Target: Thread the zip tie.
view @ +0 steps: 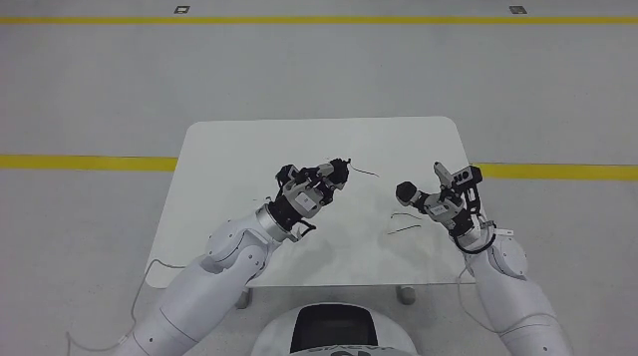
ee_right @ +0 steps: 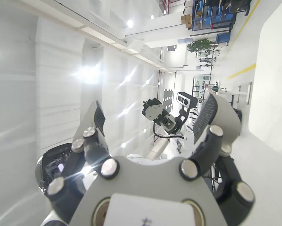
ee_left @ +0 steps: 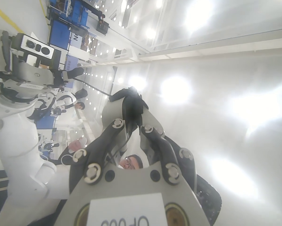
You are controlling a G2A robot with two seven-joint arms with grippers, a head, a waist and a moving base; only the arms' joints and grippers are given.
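My left gripper [ee_left: 131,102] is sitting closest, its jaws pinched shut on the black zip tie [ee_left: 94,86]. It is probably clamping the tie at the head end, though glare is hiding the exact spot. The tail is sticking out free toward 3 o'clock above the white counter [view: 229,157], bowing a little. Its tip is hanging near my right gripper [ee_right: 152,106], whose jaws are standing wide apart and carrying nothing.

I am judging the tie to be almost weightless, thin and springy: stiff along its length but quick to bend or twist sideways, and slick on its flat faces. So I am planning to take the tail across those flat faces, close behind the tip, leaving only a short stub free. A long free end would be buckling instead of entering the head's slot.

Thin dark strands [view: 407,219], perhaps spare ties, are lying on the counter at 6 o'clock from my right gripper.
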